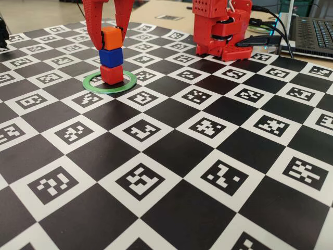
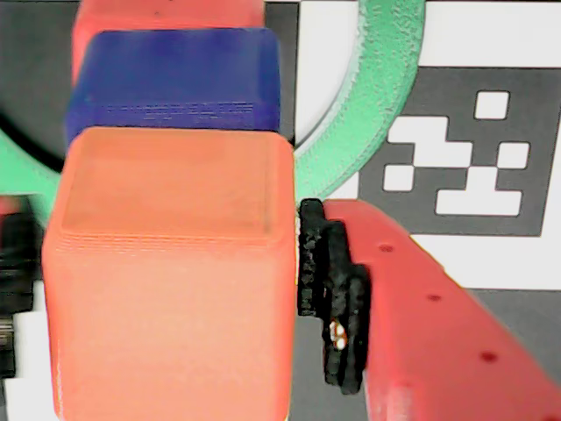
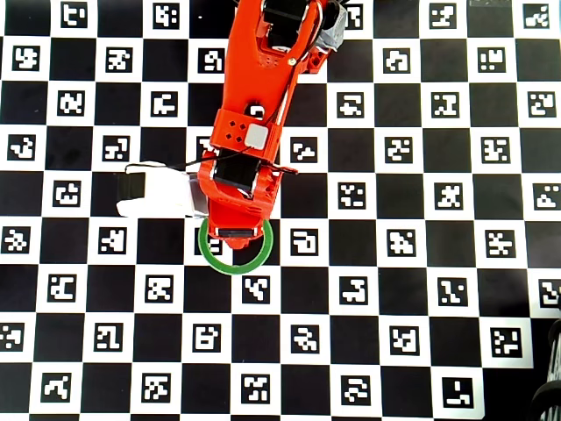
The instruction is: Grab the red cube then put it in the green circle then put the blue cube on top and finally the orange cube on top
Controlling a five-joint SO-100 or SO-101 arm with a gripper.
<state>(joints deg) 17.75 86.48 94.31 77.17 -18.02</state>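
A stack stands inside the green circle (image 1: 127,85): the red cube (image 1: 112,74) at the bottom, the blue cube (image 1: 111,57) on it, the orange cube (image 1: 111,38) on top. My red gripper (image 1: 111,37) comes down from above, one finger on each side of the orange cube. In the wrist view the orange cube (image 2: 166,263) fills the space between the black pads (image 2: 329,272), with a thin gap on each side, so the gripper (image 2: 171,263) is slightly open. The blue cube (image 2: 175,83) and the green circle (image 2: 377,96) show behind it. In the overhead view the arm hides the stack; only the green circle (image 3: 235,266) shows.
The stack stands on a black and white marker checkerboard mat (image 1: 171,172). The arm's red base (image 1: 221,28) stands at the back right in the fixed view, with cables and a laptop (image 1: 312,31) beyond it. A white wrist part (image 3: 158,193) sticks out left of the gripper in the overhead view.
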